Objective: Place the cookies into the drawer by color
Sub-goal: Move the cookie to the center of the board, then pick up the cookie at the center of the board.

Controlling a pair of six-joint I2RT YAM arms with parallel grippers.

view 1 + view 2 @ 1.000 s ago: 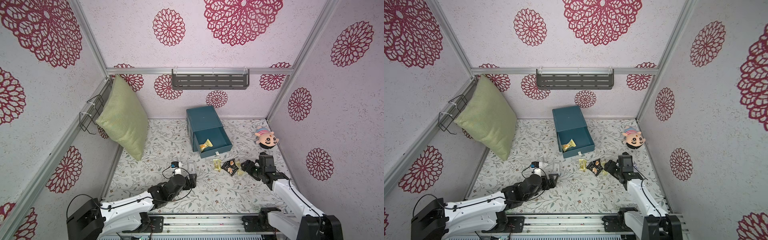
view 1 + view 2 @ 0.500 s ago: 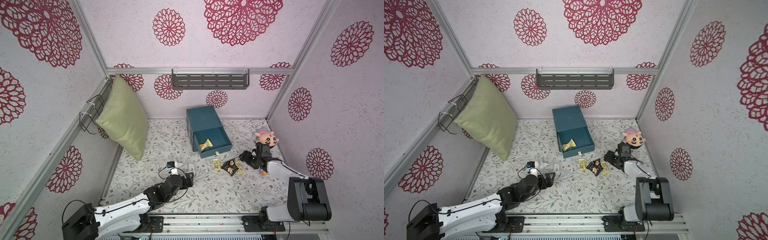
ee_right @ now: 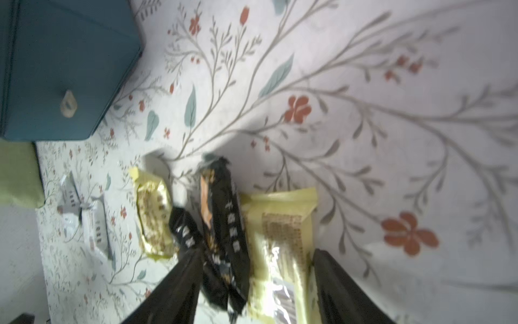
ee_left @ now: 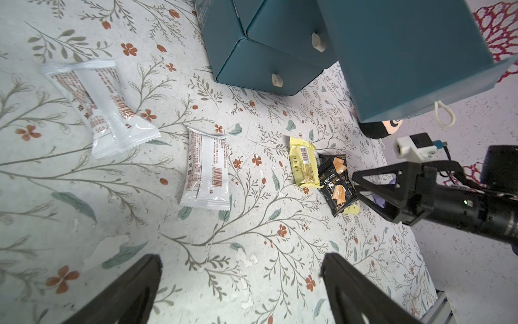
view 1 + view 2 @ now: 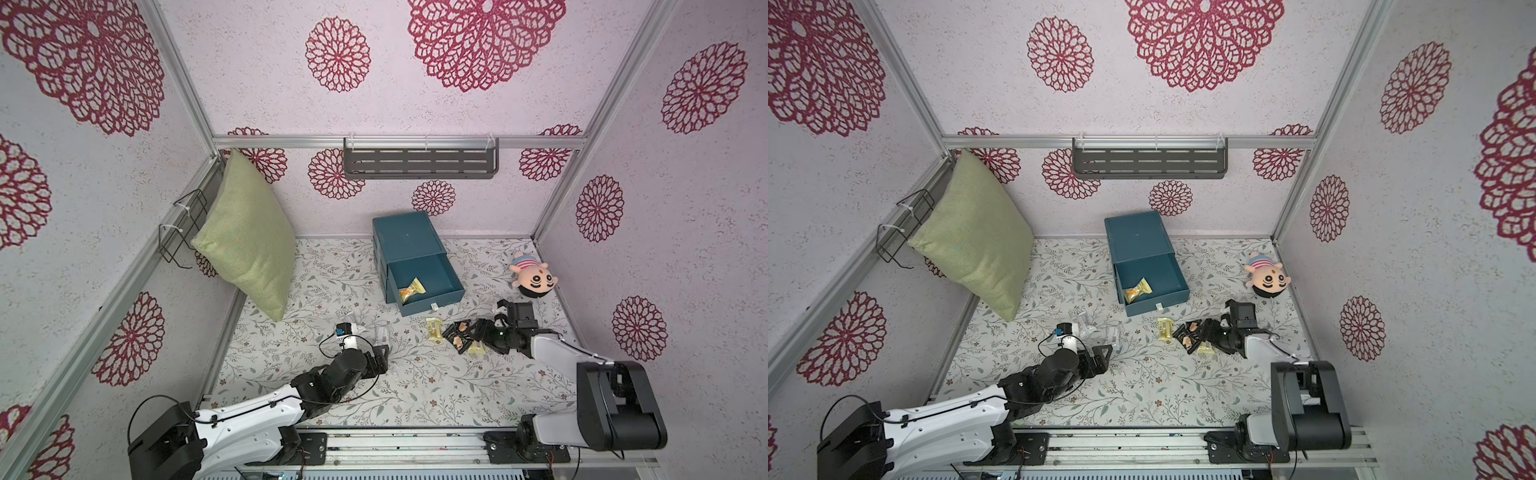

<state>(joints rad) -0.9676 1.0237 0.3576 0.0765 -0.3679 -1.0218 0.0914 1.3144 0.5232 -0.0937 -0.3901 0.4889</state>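
Observation:
The teal drawer (image 5: pixel 405 241) (image 5: pixel 1136 239) stands at the back, its top drawer pulled out with one yellow cookie (image 5: pixel 411 289) inside. In front lie a yellow cookie (image 5: pixel 433 330) (image 4: pixel 304 162), black cookies (image 5: pixel 457 332) (image 4: pixel 336 182) and another yellow one (image 3: pixel 283 238) partly under them. My right gripper (image 5: pixel 478 332) (image 3: pixel 256 252) is open and low on the floor, its fingers either side of a black cookie (image 3: pixel 227 224) and that yellow one. Two whitish cookies (image 4: pixel 101 106) (image 4: pixel 206 171) lie ahead of my open, empty left gripper (image 5: pixel 380 357) (image 4: pixel 241 286).
A plush doll (image 5: pixel 534 278) lies at the right wall just behind my right arm. A green pillow (image 5: pixel 249 245) leans in the left corner by a wire rack (image 5: pixel 183 224). A grey shelf (image 5: pixel 419 164) hangs on the back wall.
My right gripper has swung left and come down over the black and yellow cookies. The left arm has barely shifted and its jaws stay wide.

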